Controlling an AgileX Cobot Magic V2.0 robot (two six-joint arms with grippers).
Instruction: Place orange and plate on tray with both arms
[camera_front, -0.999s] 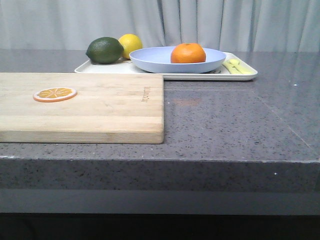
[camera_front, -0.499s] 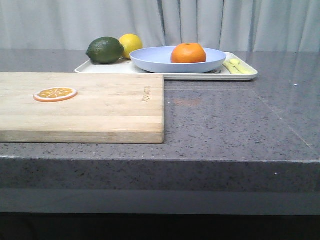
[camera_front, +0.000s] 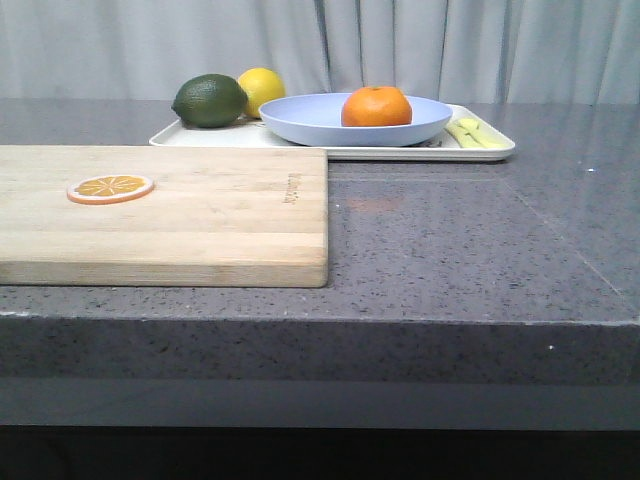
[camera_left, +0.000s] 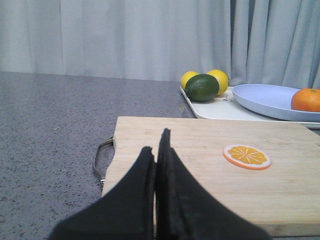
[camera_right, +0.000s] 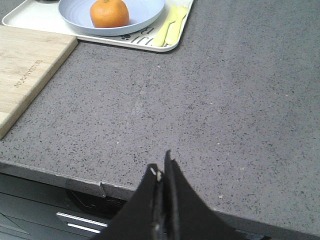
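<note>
The orange sits in the plate, and the plate rests on the tray near the far edge of the bench. The task appears complete. The left hand and right hand are wide apart, empty, near the front edge. Risk: any renewed reach toward the tray could nudge the plate and roll the orange out.

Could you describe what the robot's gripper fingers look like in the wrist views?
Both the left gripper and right gripper have matte black fingers, broad at the base and tapering to narrow tips. No cables or markings are visible.
</note>
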